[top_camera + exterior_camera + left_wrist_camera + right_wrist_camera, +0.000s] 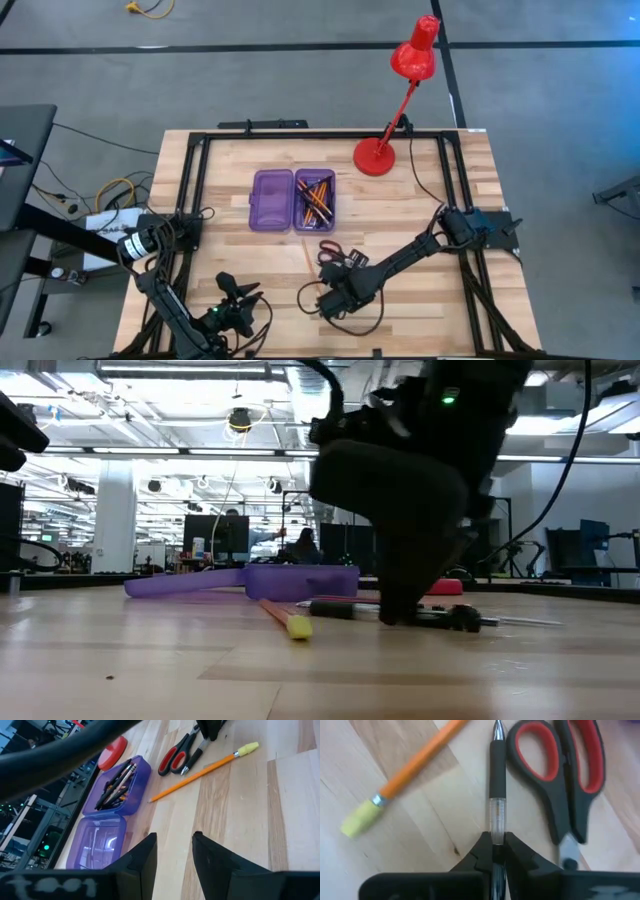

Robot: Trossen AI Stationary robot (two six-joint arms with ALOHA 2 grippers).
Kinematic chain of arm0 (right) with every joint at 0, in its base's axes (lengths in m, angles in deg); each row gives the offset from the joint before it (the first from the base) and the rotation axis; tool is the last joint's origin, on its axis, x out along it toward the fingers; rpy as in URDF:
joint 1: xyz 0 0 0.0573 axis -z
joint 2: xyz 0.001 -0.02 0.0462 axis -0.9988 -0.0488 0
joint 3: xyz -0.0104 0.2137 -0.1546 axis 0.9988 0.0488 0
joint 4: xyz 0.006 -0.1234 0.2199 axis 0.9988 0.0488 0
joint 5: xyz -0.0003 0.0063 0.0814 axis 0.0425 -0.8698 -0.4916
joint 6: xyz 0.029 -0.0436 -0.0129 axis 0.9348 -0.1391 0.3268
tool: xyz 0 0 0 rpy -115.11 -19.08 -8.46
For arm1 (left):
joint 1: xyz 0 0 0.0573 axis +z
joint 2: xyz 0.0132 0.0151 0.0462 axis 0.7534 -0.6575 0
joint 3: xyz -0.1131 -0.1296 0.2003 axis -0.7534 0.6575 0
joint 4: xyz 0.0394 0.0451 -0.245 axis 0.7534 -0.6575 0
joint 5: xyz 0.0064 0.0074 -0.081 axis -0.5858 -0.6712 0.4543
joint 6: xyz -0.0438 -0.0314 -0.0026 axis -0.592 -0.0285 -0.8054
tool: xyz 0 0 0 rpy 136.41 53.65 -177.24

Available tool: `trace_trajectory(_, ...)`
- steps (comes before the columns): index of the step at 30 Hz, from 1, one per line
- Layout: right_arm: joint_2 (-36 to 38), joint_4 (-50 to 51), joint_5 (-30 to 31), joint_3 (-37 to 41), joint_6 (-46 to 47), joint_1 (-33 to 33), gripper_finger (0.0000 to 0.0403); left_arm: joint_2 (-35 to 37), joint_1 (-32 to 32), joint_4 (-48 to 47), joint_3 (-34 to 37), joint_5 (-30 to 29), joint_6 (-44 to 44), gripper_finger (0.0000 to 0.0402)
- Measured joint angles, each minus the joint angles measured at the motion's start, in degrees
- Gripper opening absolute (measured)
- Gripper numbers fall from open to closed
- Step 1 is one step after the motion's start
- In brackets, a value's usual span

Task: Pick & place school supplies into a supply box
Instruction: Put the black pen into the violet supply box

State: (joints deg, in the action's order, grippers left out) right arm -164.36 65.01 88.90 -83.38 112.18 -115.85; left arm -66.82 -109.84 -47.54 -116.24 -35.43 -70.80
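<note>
Purple case [293, 200] lies open near the table's centre, both halves flat; the half nearer the red lamp [398, 100] holds a bundle of orange pencils and dark pens [317, 199], the other half is bare. Right gripper [494, 851] is down on the tabletop, on the near side of the case, fingers pinched tight on a black pen [497, 795]; the pen's clear barrel runs straight out from between the fingertips, and the pen lies flat on the wood. Red-handled scissors [567, 785] lie just beside the pen, blades closed, handles toward the case, not touching the fingers. A loose orange pencil [202, 772] with a yellow eraser lies on the pen's other side, angled, its point toward the case corner. From table height, the right gripper's dark bulk stands over pen and scissors, the pencil's eraser end nearest the camera. Left gripper [172, 852] hangs above the wood well clear of the case, toward the table's near edge, fingers apart by a moderate gap, nothing between them.
</note>
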Motion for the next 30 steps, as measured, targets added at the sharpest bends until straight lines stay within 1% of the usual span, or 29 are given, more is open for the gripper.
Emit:
trace_trajectory(4, -0.2, 4.8, 3.9, -2.0, 0.8, -1.5, 0.001, 0.0, 0.2, 0.0, 0.0, 0.0, 0.1, 0.0113)
trace_trajectory(10, -0.1, 10.8, 9.0, -7.3, 1.3, -2.9, 0.0006, 0.0, 0.6, 0.0, 0.0, -0.1, 0.1, 0.0113)
trace_trajectory(16, 0.0, 17.6, 13.2, -12.7, 2.4, -1.7, 0.0006, 0.0, 0.7, 0.0, 0.0, -0.9, 0.0, 0.0113)
trace_trajectory(20, 0.1, 20.3, 15.4, -15.3, 6.3, 2.5, 0.0006, 0.0, 0.7, 0.1, 0.0, -1.8, -0.3, 0.0113)
trace_trajectory(24, 0.1, 18.2, 14.9, -16.1, 5.4, 8.6, 0.0006, 0.0, 0.7, 0.4, 0.0, -2.1, -0.3, 0.0113)
trace_trajectory(30, 0.1, 13.0, 7.9, -16.1, -1.7, 18.7, 0.0005, 0.0, -0.2, 0.5, 0.0, -1.0, -0.3, 0.0113)
